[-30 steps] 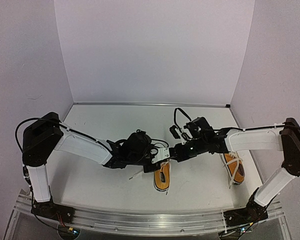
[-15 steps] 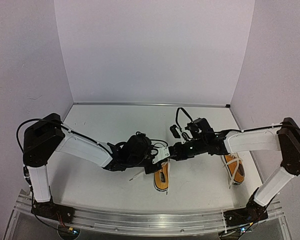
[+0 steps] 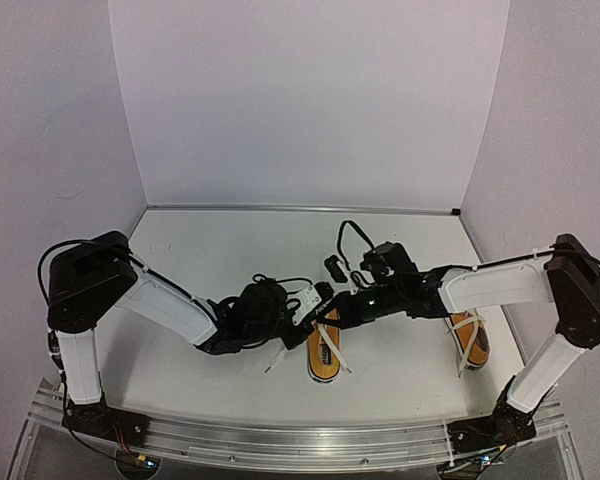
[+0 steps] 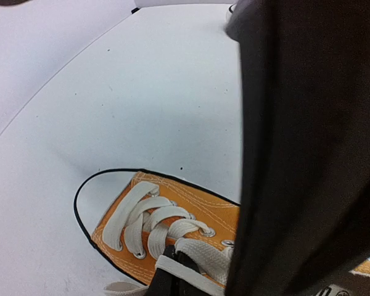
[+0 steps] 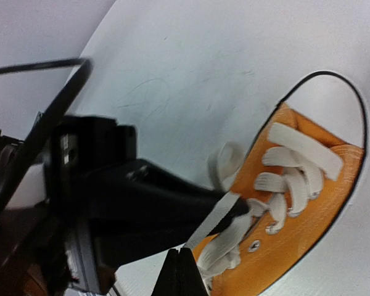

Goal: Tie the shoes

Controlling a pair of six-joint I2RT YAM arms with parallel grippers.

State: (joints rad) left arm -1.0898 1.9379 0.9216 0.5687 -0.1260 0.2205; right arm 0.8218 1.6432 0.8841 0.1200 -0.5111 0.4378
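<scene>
Pointing toe-first toward the back wall (image 3: 300, 100), middle shoe (image 3: 325, 364) lies near-to-far.

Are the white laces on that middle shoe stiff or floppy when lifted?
Probably floppy: the laces trail limply off the shoe onto the table. They look flat, so likely grippable, not slippery. The small shoe may slide if tugged.

Matt table (image 4: 142, 92), canvas shoe (image 4: 203, 206), woven cloth laces (image 4: 135, 216)
</scene>
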